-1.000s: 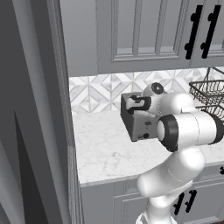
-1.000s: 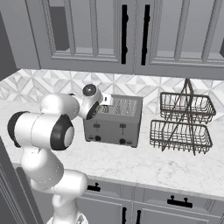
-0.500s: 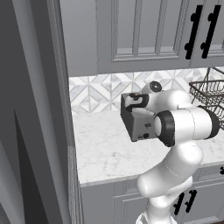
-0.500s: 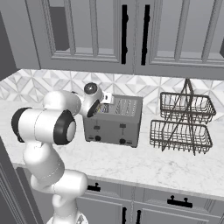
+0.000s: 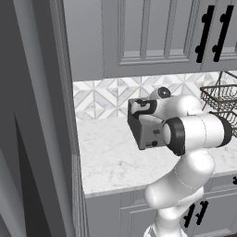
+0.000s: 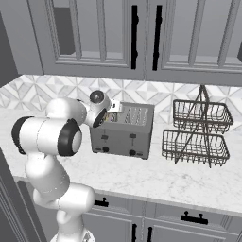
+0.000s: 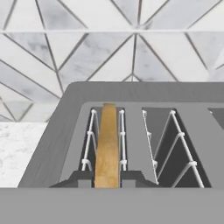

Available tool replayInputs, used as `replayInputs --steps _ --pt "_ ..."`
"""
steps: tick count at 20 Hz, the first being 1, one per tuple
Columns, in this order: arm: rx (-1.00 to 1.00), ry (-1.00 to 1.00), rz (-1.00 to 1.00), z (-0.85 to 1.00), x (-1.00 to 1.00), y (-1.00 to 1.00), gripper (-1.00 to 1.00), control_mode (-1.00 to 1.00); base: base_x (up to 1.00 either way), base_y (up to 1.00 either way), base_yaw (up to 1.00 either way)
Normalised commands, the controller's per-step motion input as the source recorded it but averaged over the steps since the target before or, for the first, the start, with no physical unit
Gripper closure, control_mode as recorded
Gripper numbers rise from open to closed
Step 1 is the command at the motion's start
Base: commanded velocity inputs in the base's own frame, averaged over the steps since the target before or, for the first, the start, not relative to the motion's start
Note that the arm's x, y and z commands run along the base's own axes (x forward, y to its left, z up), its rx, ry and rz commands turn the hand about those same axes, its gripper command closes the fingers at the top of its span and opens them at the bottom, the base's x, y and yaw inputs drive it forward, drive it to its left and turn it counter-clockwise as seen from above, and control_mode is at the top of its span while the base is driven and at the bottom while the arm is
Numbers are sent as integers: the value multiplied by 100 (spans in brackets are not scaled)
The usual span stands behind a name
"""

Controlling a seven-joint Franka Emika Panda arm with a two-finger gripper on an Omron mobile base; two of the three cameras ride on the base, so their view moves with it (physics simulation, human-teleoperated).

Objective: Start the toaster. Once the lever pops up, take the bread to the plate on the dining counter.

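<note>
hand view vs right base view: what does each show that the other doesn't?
Hand view alone: the bread standing on edge in a slot, between the wire guides, with the gripper fingertips either side of it.
Right base view alone: the toaster's front controls, the wire basket rack, the cabinets above.
Both: the toaster, the patterned tile wall behind it and the marble counter.
</note>
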Motion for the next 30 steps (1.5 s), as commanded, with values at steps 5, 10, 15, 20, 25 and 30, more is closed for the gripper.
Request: replayInputs --steps 5,10,15,20,25,30 --pt "0 -4 0 0 0 0 100 -100 0 0 0" --pt "3 -9 0 1 -16 -2 100 -100 0 0 0" --pt "3 -11 0 11 -31 -8 100 -100 0 0 0" --pt "7 -12 0 67 -33 -25 100 -100 0 0 0" --pt "4 -19 0 58 -39 -2 100 -100 0 0 0" --pt "6 -15 0 51 -50 0 100 -100 0 0 0"
